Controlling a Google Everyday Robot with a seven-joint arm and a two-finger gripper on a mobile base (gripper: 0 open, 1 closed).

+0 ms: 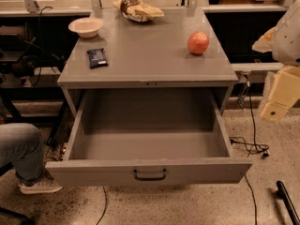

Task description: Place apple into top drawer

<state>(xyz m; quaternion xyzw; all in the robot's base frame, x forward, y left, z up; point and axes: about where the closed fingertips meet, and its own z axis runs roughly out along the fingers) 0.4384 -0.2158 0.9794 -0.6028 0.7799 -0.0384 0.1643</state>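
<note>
The apple (pixel 198 42), red-orange with a paler patch, sits on the grey cabinet top (pixel 140 60) near its right edge. The top drawer (pixel 150 144) is pulled wide open toward me. It is grey metal and empty, with a dark curved handle (pixel 150 175) at the centre of its front panel. My gripper (pixel 280 95) shows as cream-coloured parts at the right edge of the view. It is beside the cabinet, to the right of the apple and higher, well apart from it, and holds nothing that I can see.
A cream bowl (pixel 86 26) and a small dark snack packet (pixel 97 57) lie on the left of the cabinet top. A chip bag (pixel 138 8) lies at the back. A person's leg and shoe (pixel 23 156) are at the left. Cables (pixel 251 146) trail on the floor to the right.
</note>
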